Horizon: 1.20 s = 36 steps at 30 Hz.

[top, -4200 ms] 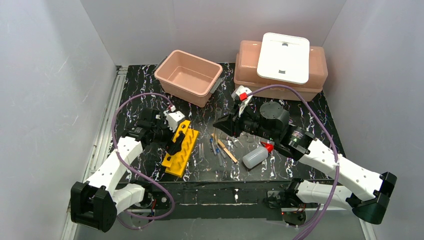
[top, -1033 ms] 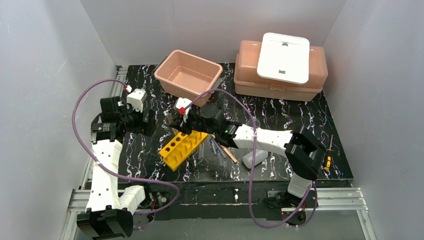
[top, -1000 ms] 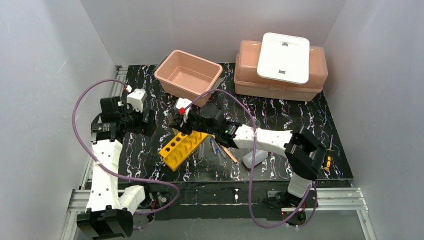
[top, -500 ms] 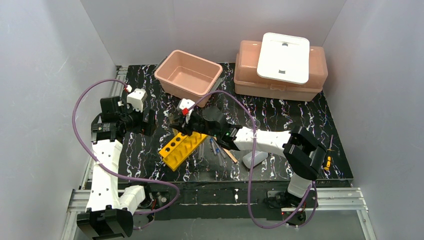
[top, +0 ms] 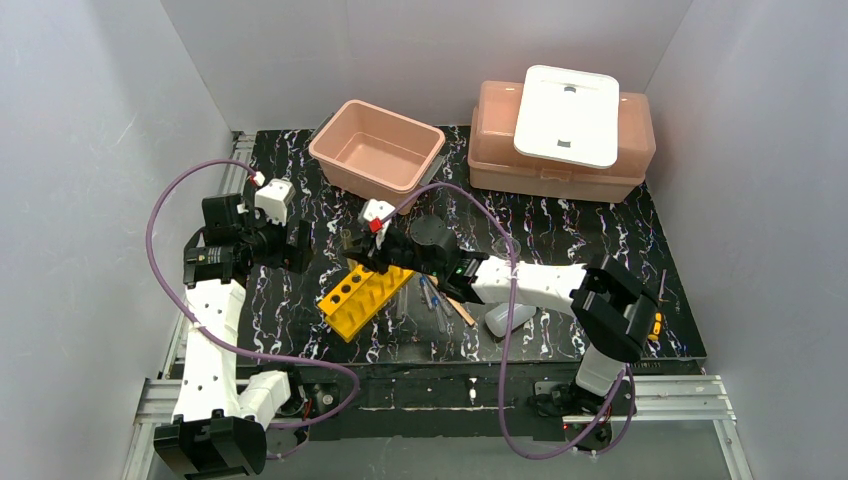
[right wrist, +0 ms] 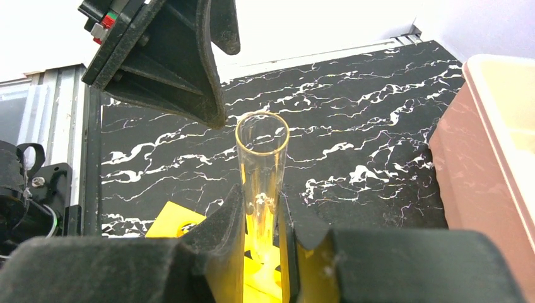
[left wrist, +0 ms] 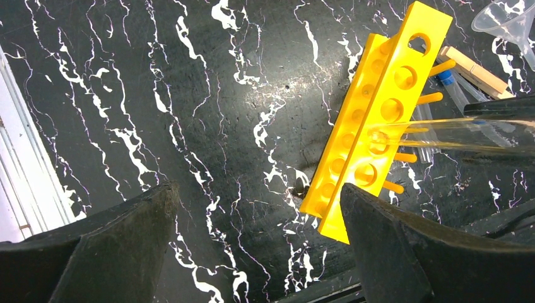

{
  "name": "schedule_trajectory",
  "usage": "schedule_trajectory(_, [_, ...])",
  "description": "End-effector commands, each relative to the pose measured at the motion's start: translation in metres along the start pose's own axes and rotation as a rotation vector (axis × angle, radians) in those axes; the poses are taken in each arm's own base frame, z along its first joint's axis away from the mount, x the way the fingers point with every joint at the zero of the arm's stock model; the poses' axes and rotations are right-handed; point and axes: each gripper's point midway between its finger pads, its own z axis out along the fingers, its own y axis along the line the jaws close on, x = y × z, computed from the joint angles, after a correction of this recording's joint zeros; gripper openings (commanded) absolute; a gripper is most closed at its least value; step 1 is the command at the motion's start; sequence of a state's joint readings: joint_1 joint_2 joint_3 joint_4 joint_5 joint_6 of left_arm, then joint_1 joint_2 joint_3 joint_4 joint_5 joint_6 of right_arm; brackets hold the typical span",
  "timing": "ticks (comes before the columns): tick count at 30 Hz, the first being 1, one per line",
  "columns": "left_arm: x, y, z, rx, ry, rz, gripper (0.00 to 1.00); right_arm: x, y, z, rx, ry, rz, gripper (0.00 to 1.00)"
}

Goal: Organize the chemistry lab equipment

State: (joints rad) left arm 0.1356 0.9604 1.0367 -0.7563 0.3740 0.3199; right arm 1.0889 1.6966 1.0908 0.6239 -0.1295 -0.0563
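The yellow holed test-tube rack (top: 365, 298) lies slanted on the black mat and also shows in the left wrist view (left wrist: 378, 120). My right gripper (top: 362, 250) is shut on a clear glass tube (right wrist: 262, 161). The tube's round end sits at a rack hole (left wrist: 377, 140). My left gripper (top: 292, 245) hangs open and empty left of the rack, jaws spread wide (left wrist: 255, 246). Loose glass tubes (top: 403, 300), blue-tipped pipettes (top: 432, 298) and the wooden stick (top: 455, 302) lie right of the rack. The squeeze bottle (top: 505, 318) is partly hidden under my right arm.
An open pink tub (top: 377, 150) stands behind the rack. A closed pink tub (top: 560, 165) with a white lid (top: 567, 115) on it stands at the back right. A small clear vessel (left wrist: 505, 19) sits near the stick. Grey walls enclose the mat.
Since 4.2 s ago my left gripper has drawn back left. My right arm reached across with the tube. Over the last second it shifted slightly right.
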Motion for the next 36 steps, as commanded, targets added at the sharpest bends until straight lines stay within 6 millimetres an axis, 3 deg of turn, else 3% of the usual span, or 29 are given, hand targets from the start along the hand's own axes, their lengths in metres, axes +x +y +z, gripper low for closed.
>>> schedule_trajectory(1, [0.002, -0.001, -0.002, 0.001, -0.007, -0.001, 0.99, -0.002, 0.005, -0.008, -0.001, 0.011, 0.007, 0.01])
schedule_trajectory(8, [0.002, -0.002, -0.002, 0.001, -0.008, -0.004, 1.0, 0.007, 0.012, -0.007, -0.016, 0.027, 0.018, 0.01])
schedule_trajectory(36, [0.017, -0.005, 0.002, 0.018, 0.024, 0.009, 0.99, 0.042, 0.002, -0.004, 0.114, -0.01, 0.021, 0.01])
